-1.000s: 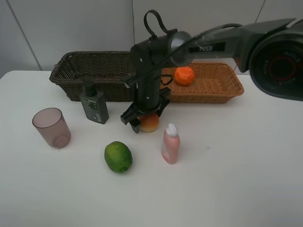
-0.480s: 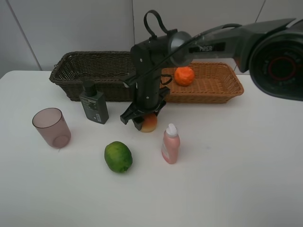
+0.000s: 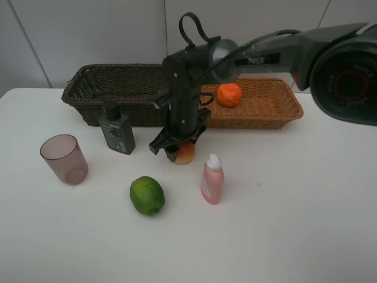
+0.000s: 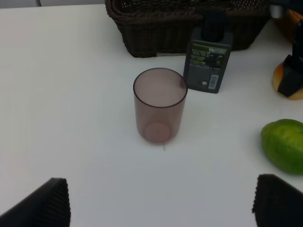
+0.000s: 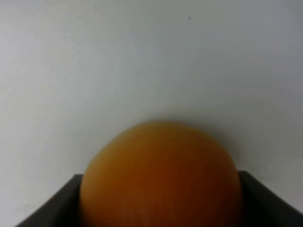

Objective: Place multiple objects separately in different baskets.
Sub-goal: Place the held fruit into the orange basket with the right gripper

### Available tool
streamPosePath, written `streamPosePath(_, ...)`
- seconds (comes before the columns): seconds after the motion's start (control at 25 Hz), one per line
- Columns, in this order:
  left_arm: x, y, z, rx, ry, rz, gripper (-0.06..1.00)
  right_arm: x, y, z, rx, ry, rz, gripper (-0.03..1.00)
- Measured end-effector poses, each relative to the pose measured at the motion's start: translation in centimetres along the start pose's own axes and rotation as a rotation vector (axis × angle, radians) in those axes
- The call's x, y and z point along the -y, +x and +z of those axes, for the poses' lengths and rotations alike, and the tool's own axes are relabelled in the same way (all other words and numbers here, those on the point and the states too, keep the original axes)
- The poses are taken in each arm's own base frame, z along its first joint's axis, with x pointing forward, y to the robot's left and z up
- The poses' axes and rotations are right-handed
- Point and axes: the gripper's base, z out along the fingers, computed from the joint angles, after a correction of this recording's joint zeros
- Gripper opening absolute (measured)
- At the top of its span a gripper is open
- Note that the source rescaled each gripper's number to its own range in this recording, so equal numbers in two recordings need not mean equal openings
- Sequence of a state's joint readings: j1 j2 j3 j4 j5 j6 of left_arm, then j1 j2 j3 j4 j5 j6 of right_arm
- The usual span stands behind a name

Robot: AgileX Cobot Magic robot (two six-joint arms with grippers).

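My right gripper [image 3: 178, 147] reaches down from the right arm and is shut on the red-yellow peach [image 3: 186, 154], which rests on the white table in front of the baskets. In the right wrist view the peach [image 5: 161, 175] fills the space between the dark fingers [image 5: 57, 203]. An orange [image 3: 229, 94] lies in the light tan basket [image 3: 277, 109]. The dark brown basket [image 3: 118, 82] stands to its left. My left gripper [image 4: 161, 203] hangs open above the table near the mauve cup [image 4: 159, 105], and does not show in the high view.
A dark green pump bottle [image 3: 116, 130] stands by the dark basket's front wall. On the table in front lie the cup [image 3: 64, 159], a green lime [image 3: 147, 195] and an upright pink bottle [image 3: 212, 180], close to the right of the peach.
The right gripper's jaws have closed in on the peach. Everything else has stayed in place.
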State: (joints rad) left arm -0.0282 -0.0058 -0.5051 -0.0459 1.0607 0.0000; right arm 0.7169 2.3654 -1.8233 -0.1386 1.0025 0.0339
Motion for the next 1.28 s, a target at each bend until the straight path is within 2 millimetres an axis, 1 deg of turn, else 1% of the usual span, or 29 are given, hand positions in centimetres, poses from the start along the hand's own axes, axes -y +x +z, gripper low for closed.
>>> streamPosePath(0.28, 0.0, 0.0, 0.0, 0.0, 0.0, 0.0, 1.0, 0.0, 0.3, -0.1, -0.029, 0.001, 0.0, 0.46)
streamPosePath(0.4, 0.0, 0.0, 0.0, 0.0, 0.0, 0.0, 1.0, 0.1, 0.4, -0.8, -0.034, 0.002, 0.002, 0.46)
streamPosePath(0.48, 0.0, 0.0, 0.0, 0.0, 0.0, 0.0, 1.0, 0.3, 0.3, -2.0, -0.016, 0.004, 0.005, 0.46)
streamPosePath(0.72, 0.0, 0.0, 0.0, 0.0, 0.0, 0.0, 1.0, 0.8, 0.5, -6.8, 0.042, 0.009, 0.018, 0.46)
streamPosePath(0.88, 0.0, 0.0, 0.0, 0.0, 0.0, 0.0, 1.0, 1.1, 0.8, -9.2, 0.076, 0.011, 0.024, 0.46)
streamPosePath(1.0, 0.0, 0.0, 0.0, 0.0, 0.0, 0.0, 1.0, 1.4, 1.0, -10.4, 0.094, 0.012, 0.029, 0.46)
streamPosePath(1.08, 0.0, 0.0, 0.0, 0.0, 0.0, 0.0, 1.0, 1.9, 1.1, -10.9, 0.096, 0.014, 0.042, 0.46)
streamPosePath(1.28, 0.0, 0.0, 0.0, 0.0, 0.0, 0.0, 1.0, 4.3, 1.8, -11.5, 0.075, 0.029, 0.093, 0.46)
